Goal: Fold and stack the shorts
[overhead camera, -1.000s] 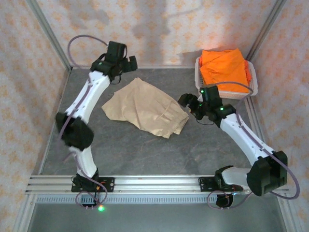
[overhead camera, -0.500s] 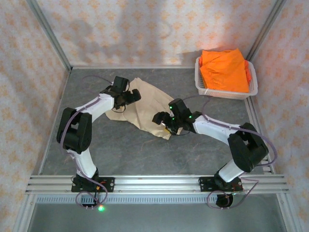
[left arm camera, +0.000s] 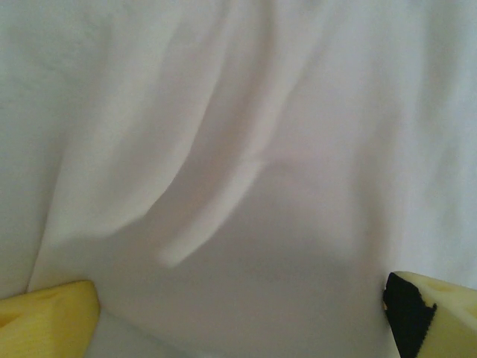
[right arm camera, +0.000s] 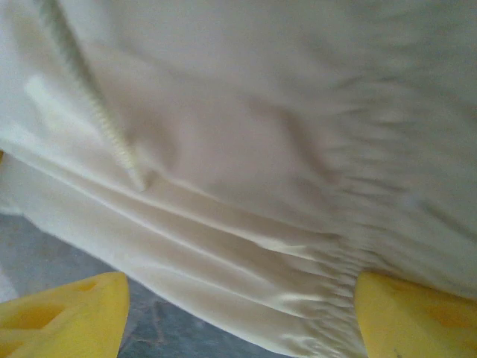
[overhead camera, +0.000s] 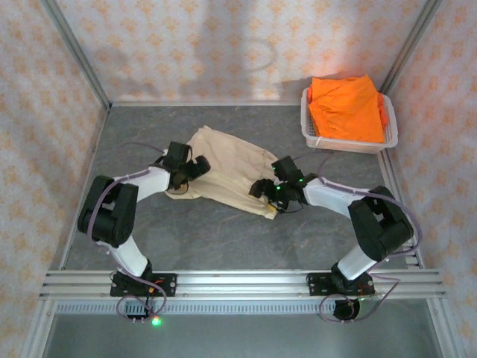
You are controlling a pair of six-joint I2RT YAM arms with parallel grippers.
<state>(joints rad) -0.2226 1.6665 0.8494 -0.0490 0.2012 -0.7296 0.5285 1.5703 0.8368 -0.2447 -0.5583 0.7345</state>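
Trouble may come at the pinch. The beige shorts (overhead camera: 227,168) lie rumpled in the middle of the bench (overhead camera: 223,239), well apart from the orange shorts (overhead camera: 346,108) in the white basket (overhead camera: 311,136). The left gripper (overhead camera: 195,165) is spread wide at their left side. The right gripper (overhead camera: 261,188) is spread wide at the stretchy waist edge. If either grabs too little cloth, or only the top layer, the shorts could slip out or bunch up.
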